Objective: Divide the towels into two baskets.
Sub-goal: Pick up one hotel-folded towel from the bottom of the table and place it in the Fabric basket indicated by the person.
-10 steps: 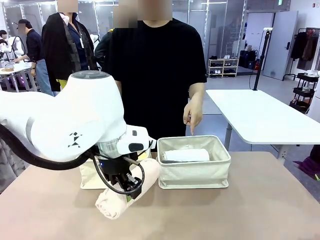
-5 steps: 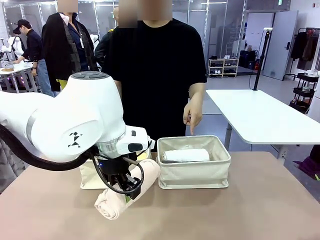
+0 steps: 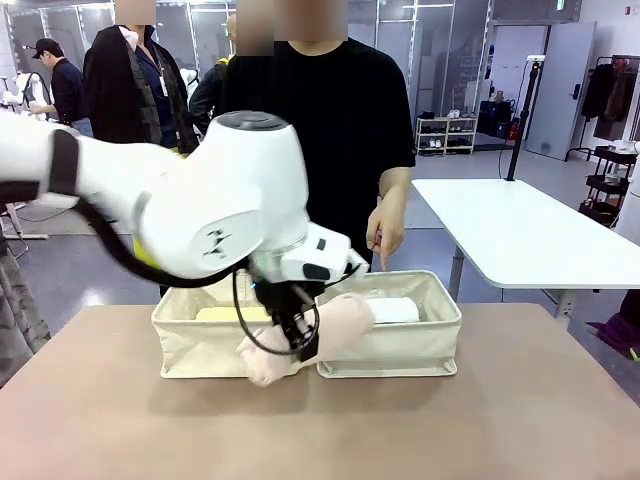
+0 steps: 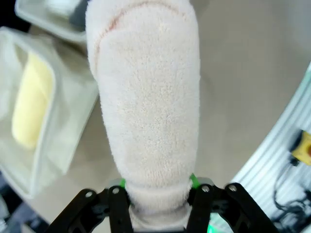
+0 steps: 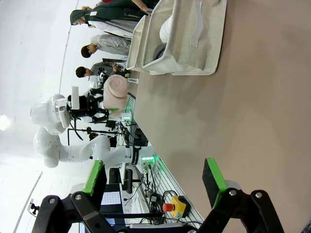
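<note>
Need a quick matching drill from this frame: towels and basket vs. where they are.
Things:
1. pale pink towel
2. pale yellow towel
3. white towel
4. right gripper

Places or states:
A. lying in the basket on the robot's left
B. open, holding nothing, over bare table
C. lying in the basket on the robot's right
D. clamped in the left gripper, held up at the near walls where the two baskets meet

Pairs: 1-D, 2-A, 3-C, 4-B
</note>
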Available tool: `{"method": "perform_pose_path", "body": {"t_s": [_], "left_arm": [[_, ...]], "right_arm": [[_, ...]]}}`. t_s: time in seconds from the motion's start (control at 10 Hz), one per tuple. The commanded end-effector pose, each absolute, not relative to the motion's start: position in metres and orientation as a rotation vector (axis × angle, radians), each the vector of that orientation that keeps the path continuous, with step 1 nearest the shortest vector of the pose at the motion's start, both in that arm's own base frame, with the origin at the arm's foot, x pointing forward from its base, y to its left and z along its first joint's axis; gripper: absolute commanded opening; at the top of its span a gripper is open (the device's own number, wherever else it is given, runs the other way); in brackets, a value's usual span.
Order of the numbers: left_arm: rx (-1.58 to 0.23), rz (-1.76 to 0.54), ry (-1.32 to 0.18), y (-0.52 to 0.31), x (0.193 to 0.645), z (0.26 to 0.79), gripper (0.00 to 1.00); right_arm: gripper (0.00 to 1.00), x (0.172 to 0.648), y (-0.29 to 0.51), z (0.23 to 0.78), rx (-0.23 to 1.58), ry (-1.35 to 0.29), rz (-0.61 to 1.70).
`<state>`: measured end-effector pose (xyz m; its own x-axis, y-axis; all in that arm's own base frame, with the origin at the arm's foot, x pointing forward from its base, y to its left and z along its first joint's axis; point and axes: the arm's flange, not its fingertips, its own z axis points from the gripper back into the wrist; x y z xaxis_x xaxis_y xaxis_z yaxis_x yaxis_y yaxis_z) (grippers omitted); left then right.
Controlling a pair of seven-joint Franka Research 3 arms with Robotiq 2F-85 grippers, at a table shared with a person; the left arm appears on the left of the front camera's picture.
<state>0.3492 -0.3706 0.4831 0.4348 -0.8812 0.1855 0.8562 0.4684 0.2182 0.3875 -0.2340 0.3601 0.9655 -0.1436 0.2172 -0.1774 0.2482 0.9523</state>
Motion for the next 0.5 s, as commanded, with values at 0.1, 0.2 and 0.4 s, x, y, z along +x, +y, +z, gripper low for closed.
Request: {"method": "perform_pose_path", "body": {"t_s": [0.1,0.2,0.4], "left_arm": [[0.217,-1.38,-0.332,-0.425,0.424,0.512,0.41],[0.182,-1.509,-0.332,-0.445,0.44,0.524,0.41],[0.135,-1.608,-0.316,-0.472,0.47,0.53,0.41]], "right_arm": [[1.0,0.384,-0.23,0.363,1.312,-0.27,0.002],[1.0,0.384,-0.23,0.363,1.312,-0.27,0.002],[1.0,0.384,-0.23,0.363,1.312,-0.27,0.002]]}}
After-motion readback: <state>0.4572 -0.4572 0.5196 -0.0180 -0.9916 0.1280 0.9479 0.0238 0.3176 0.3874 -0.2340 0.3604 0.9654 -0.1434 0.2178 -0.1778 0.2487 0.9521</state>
